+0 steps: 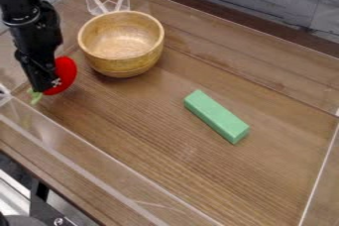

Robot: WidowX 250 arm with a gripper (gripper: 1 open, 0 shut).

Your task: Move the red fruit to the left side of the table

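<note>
Gripper (46, 75) — closed on the red fruit (59, 74), held low at the desk's (159, 151) left edge, just left of the wooden bowl (121, 44). Green block (216, 116) lies well right of the bowl. Risk: released so near the clear wall (93, 166), the round fruit may roll — toward the bowl or against the wall.

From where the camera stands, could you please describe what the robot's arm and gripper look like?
The arm is black throughout, a chunky, boxy wrist section narrowing into a darker gripper with short black fingers. No coloured markings or labels are legible at this size, and no loose cables can be made out. The upper part of the arm is cut off by the picture's edge.
</note>
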